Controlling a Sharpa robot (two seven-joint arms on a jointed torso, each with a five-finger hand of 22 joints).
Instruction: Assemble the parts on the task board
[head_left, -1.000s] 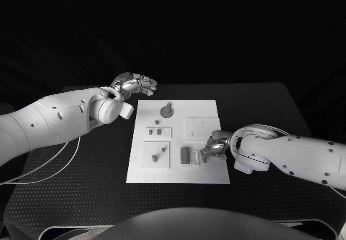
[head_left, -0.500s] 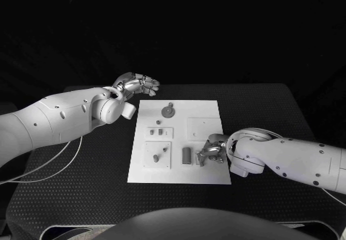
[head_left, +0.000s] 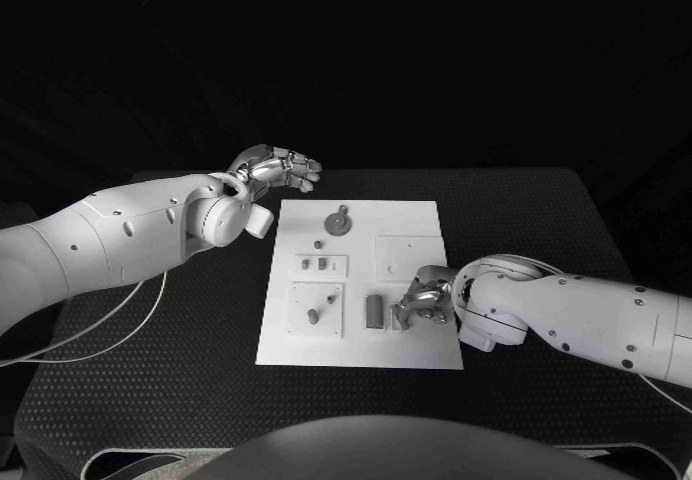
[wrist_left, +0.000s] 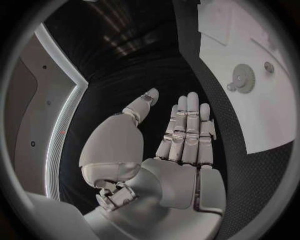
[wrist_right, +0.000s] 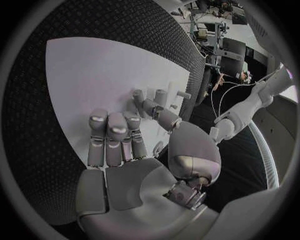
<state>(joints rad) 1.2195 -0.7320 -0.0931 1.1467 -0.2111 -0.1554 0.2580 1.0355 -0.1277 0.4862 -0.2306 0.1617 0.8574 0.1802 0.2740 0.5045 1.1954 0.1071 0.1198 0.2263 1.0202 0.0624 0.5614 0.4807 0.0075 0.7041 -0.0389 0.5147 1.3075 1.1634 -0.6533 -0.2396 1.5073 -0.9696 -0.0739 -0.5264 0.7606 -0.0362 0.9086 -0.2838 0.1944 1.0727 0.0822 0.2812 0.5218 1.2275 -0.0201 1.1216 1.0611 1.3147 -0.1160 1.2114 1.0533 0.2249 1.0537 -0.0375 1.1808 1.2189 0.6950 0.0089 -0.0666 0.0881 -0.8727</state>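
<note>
Honestly, the robot is looking like it's mid-way through seating a part near the right side of the task board (head_left: 361, 285). The right hand (head_left: 423, 300) is sitting low over the board's near right area, just beside a dark upright part (head_left: 374, 311) and a pale block (head_left: 395, 314) next to it. In the right wrist view the fingers (wrist_right: 112, 137) are curled over the white surface with the thumb reaching toward a couple of small pegs (wrist_right: 161, 96). Whether it's actually pinching anything is something that can't be told from these shots, since the fingertips are hiding whatever is under them.

To do this step well, the hand is probably needing to come straight down and keep the part square to its slot, pressing lightly rather than shoving, because the board is just lying loose on the black table (head_left: 548, 220) and could slide.

The left hand (head_left: 273, 168) is hovering off the board's far left corner, over bare table, holding nothing. The left wrist view is showing its fingers (wrist_left: 187, 130) stretched out side by side with the thumb apart, and the round gear-like part (wrist_left: 243, 80) is sitting on the board nearby, well clear of it.
</note>
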